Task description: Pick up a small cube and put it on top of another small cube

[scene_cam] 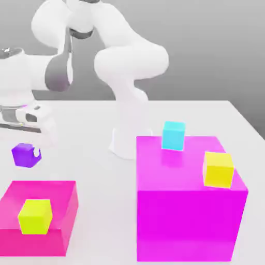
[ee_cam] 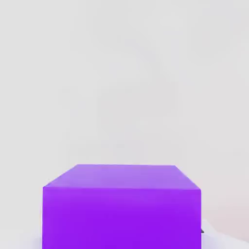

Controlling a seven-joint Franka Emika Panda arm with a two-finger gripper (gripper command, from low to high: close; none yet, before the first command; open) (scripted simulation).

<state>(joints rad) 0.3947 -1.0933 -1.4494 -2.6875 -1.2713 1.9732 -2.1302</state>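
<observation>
Take the low magenta block [scene_cam: 36,217] as your landmark: it sits nearest you at the exterior view's left, and a yellow cube [scene_cam: 34,216] rests on its top face. Just beyond that block you find the small purple cube [scene_cam: 24,155], which looks raised off the white surface [scene_cam: 88,165], directly below the white hand of the arm. The end effector [scene_cam: 28,150] is at that cube, with a light fingertip [scene_cam: 36,152] showing against the cube's side toward the exterior view's right; you can read it as gripping the cube, and in the hand view the purple cube [ee_cam: 121,206] fills the near part of the frame with pale surface behind it. To the exterior view's right of your landmark stands the tall magenta block [scene_cam: 189,207], well apart from it. A second yellow cube [scene_cam: 218,168] sits on its top near the right edge, and a cyan cube [scene_cam: 173,135] sits farther back on the same top. Beyond both blocks the arm's white base [scene_cam: 127,129] rises from the surface.
</observation>
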